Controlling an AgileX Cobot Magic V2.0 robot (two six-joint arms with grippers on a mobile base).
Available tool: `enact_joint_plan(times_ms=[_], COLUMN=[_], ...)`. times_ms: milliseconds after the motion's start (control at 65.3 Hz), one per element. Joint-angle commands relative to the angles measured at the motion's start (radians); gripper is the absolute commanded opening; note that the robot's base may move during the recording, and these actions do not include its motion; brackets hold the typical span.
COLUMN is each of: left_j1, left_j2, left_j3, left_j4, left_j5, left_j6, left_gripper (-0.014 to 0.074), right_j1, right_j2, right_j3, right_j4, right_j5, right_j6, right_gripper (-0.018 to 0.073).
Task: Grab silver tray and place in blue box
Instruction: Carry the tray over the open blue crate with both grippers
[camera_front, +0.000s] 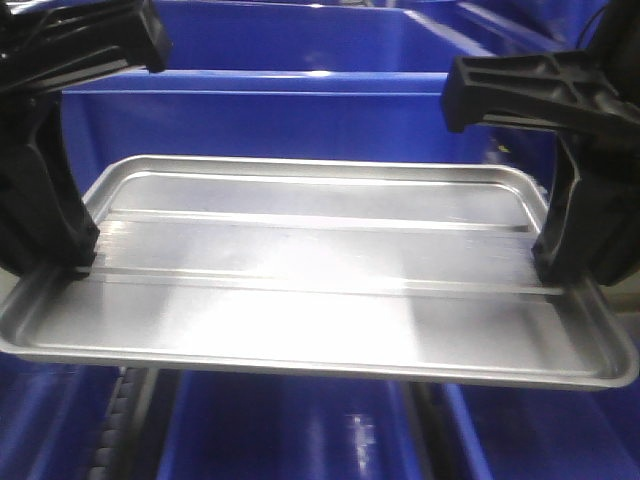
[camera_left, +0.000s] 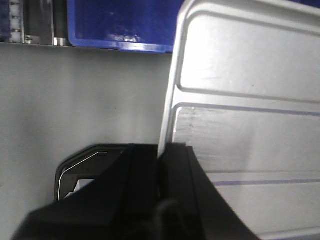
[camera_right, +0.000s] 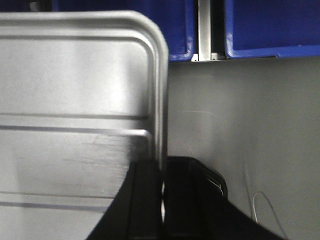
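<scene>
While my left gripper (camera_left: 161, 156) and right gripper (camera_right: 163, 172) clamp its short rims, the shiny rectangular silver tray (camera_front: 310, 290) spans crosswise; deep blue plastic box (camera_front: 300, 120) lies ahead at bench's far edge.

No text, label or number can be read anywhere.

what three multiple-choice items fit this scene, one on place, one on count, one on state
1. The left gripper holds the silver tray at: A its left short edge; B its far long edge; C its centre.
2. Long ridges across the tray's centre: A none; B two; C five.
3. The right gripper is: A open above the tray; B out of view; C shut on the tray's rim.
Answers: 1 A, that rim sits between its jaws; 2 B, two parallel lines cross it; 3 C, its jaws clamp the right rim.
</scene>
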Motion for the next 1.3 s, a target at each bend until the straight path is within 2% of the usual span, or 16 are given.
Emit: enact_joint_plan(times_ms=[0,1286], left_j1=[0.006,0.006], left_j2=[-0.025,-0.025], left_j3=[-0.021,-0.021], left_j4=[0.074,0.074], left_j5=[0.060,0.058], left_j6=[-0.015,-0.015], left_gripper=[-0.0104,-0.0104], right_j1=[-0.010,-0.010], right_j2=[-0.026,-0.026], right_j3=[-0.017,-0.017], right_j4=[-0.080,-0.081], right_j5=[0.113,0.091], right_j6=[-0.007,-0.007], right_gripper=[0.0052,0.0052])
